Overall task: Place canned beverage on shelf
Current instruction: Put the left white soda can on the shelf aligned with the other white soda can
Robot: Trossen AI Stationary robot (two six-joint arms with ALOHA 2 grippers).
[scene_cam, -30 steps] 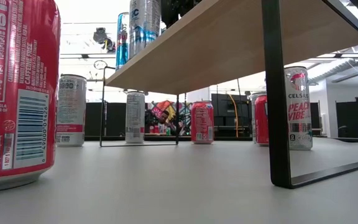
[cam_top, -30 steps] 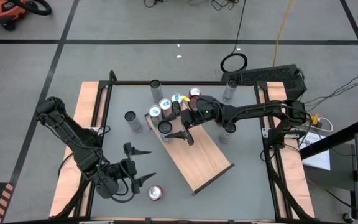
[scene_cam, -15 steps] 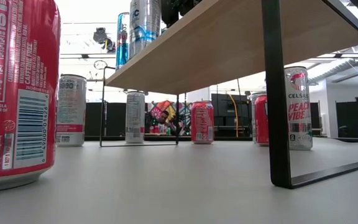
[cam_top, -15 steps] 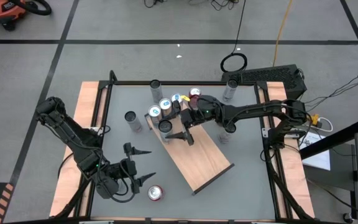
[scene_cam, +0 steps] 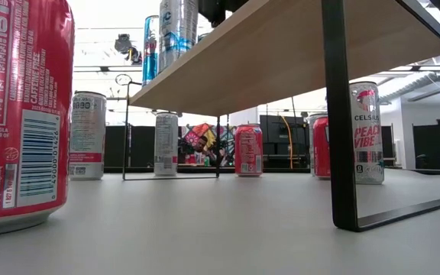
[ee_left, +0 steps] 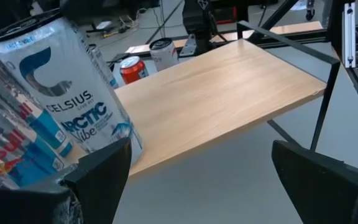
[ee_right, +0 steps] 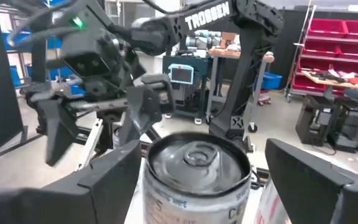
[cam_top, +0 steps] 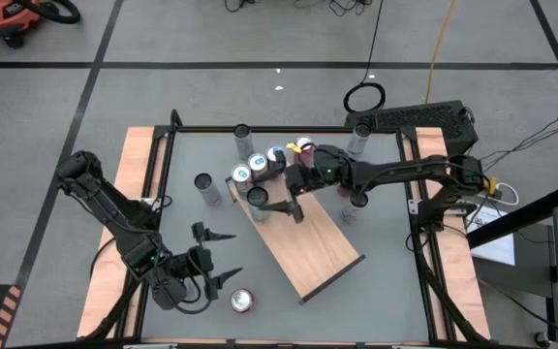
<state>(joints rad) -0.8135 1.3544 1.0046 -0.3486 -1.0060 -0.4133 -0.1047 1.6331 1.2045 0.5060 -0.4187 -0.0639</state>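
The shelf is a light wooden board on black legs, set slantwise mid-table. Several cans stand on its far left end, among them a blue Red Bull and a silver Celsius can, also seen as the Celsius can in the left wrist view. My right gripper reaches level over that end, open. Its fingers stand on either side of the Celsius can's top, apart from it. My left gripper waits open near the table's near left corner, pointing at the shelf.
Loose cans stand on the table: a red cola can by my left gripper, a silver can left of the shelf, others at the far edge and two right of the shelf. The shelf's near half is bare.
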